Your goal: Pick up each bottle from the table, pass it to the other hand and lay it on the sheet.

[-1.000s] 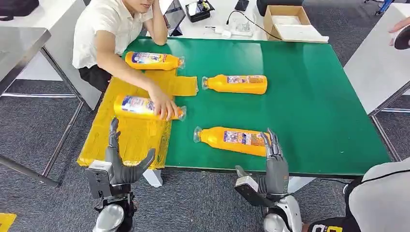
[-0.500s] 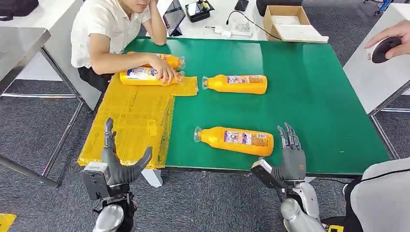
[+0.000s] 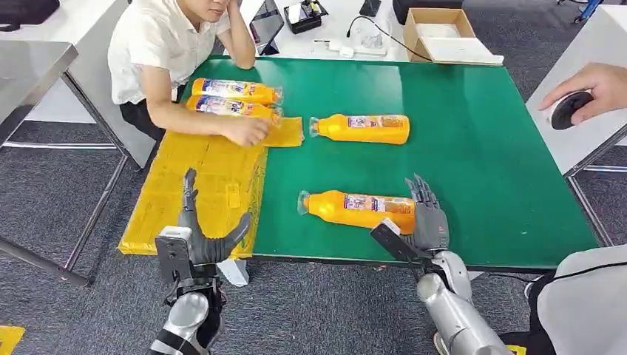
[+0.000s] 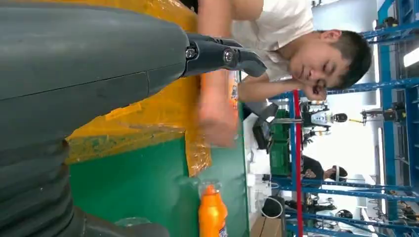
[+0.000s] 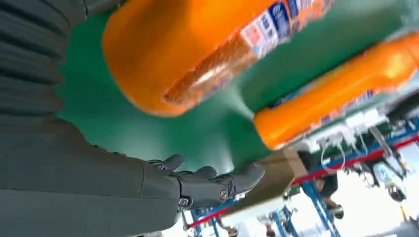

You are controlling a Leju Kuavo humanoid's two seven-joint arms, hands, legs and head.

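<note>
The nearest orange bottle [image 3: 358, 209] lies on its side on the green table [image 3: 480, 148], cap pointing left. My right hand [image 3: 425, 218] stands open at its base end, fingers up, holding nothing. In the right wrist view that bottle [image 5: 197, 54] is close above my fingers [image 5: 212, 185]. A second bottle [image 3: 362, 128] lies farther back on the green. Two more bottles [image 3: 233, 90] [image 3: 229, 107] lie side by side at the far end of the yellow sheet [image 3: 200, 185]. My left hand [image 3: 196, 229] is open over the sheet's near edge.
A seated person at the far left rests a hand [image 3: 248, 132] on the sheet beside the two bottles. Another person's hand [image 3: 591, 89] holds a white object with a dark face in the air at right. A cardboard box [image 3: 440, 33] and cables lie beyond the green table.
The person slid a bottle up the sheet to lie beside the far one, then let go. My right hand swung out right and came back to the near bottle's base. My left hand shifted slightly.
</note>
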